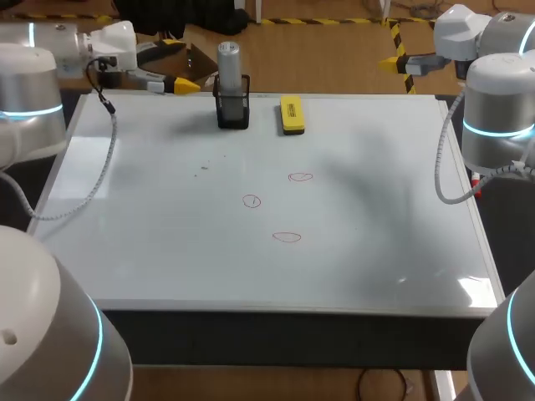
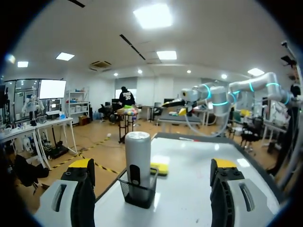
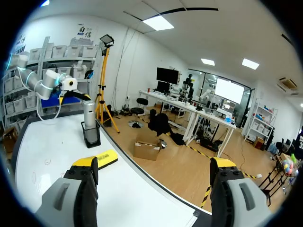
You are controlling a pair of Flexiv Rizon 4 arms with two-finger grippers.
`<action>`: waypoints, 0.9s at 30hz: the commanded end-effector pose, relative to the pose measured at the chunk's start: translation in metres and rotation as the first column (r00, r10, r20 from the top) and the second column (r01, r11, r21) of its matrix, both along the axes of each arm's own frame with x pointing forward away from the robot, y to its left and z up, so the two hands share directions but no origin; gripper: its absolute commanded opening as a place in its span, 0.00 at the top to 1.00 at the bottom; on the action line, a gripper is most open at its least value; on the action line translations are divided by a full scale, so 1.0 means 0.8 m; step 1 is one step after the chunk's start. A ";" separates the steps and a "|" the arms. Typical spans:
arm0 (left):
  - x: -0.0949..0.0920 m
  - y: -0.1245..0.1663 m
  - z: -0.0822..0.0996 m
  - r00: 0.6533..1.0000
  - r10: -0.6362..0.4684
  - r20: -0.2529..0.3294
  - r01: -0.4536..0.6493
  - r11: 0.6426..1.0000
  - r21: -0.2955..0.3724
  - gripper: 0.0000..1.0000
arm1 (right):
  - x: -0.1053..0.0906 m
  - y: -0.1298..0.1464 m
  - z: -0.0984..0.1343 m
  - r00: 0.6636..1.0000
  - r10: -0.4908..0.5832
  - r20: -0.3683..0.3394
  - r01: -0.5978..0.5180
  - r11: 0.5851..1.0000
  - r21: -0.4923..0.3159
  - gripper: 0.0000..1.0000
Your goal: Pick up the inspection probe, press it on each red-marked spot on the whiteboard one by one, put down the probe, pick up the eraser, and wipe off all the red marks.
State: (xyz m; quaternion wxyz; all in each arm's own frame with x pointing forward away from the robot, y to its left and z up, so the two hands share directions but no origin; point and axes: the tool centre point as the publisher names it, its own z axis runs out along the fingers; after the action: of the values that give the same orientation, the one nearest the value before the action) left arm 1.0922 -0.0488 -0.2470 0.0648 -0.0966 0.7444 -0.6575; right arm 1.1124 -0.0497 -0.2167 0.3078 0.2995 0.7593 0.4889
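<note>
In the black mesh holder point(image 1: 233, 114) stands an upright grey cylindrical probe point(image 1: 229, 60)

**Holder and eraser at the far edge, marks at the middle**

A flat white rectangular whiteboard point(image 1: 251, 276) is laid across the table. At its far edge, left of the middle, a black wire-mesh holder point(image 1: 233, 114) is set, and a grey metal cylindrical probe point(image 1: 229, 62) is stood upright in it. A yellow block-shaped eraser point(image 1: 291, 114) is laid on the board just right of the holder, apart from it. Three red-drawn oval marks are found near the board's middle, nearer than both: one point(image 1: 300, 177) farthest and rightmost, one point(image 1: 252, 201) to its left, one point(image 1: 286, 237) nearest. The left gripper point(image 1: 180, 79) is held just left of the probe; the right gripper point(image 1: 389, 62) is held beyond the far right corner.
</note>
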 end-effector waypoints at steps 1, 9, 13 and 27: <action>0.019 -0.017 -0.022 0.983 -0.185 -0.008 0.184 0.982 -0.043 0.00 | 0.000 0.000 0.000 1.000 0.001 0.000 -0.001 1.000 0.000 0.00; 0.034 -0.054 -0.038 0.970 -0.244 -0.004 0.242 0.965 -0.099 0.00 | 0.000 0.000 0.000 1.000 0.001 0.000 -0.001 1.000 0.000 0.00; 0.040 -0.072 -0.048 0.967 -0.256 -0.009 0.253 0.961 -0.108 0.00 | 0.000 0.000 0.000 1.000 0.001 0.000 -0.001 1.000 0.000 0.00; 0.054 -0.111 -0.063 0.967 -0.255 -0.004 0.251 0.955 -0.159 0.18 | 0.000 0.000 0.000 1.000 0.001 0.000 -0.001 1.000 0.000 0.00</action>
State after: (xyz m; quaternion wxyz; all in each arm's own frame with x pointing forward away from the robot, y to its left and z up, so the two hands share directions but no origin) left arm 1.1295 -0.1321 -0.2923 -0.0186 -0.0315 0.7026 -0.7106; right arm 1.1124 -0.0497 -0.2167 0.3078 0.2995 0.7593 0.4889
